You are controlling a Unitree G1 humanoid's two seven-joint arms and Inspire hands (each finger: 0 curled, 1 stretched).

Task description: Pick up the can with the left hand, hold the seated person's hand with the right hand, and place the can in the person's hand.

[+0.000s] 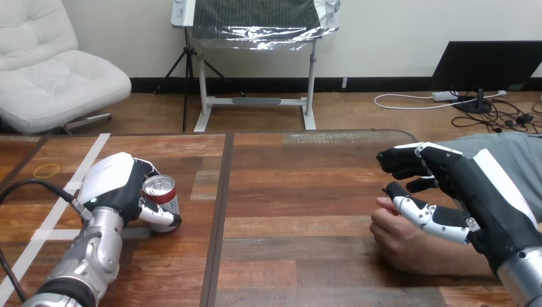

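The wooden worktop [300,192] has a dark seam running from its far edge to its near edge. By the right edge, the right hand [476,185] sits over the person's hand [409,246], which lies on the wood. I cannot tell whether it grips that hand. Toward the left edge, the left hand [115,182] is wrapped round the upright can [160,192], which stands on the worktop. A small yellow ring [46,170] lies nearer the left edge.
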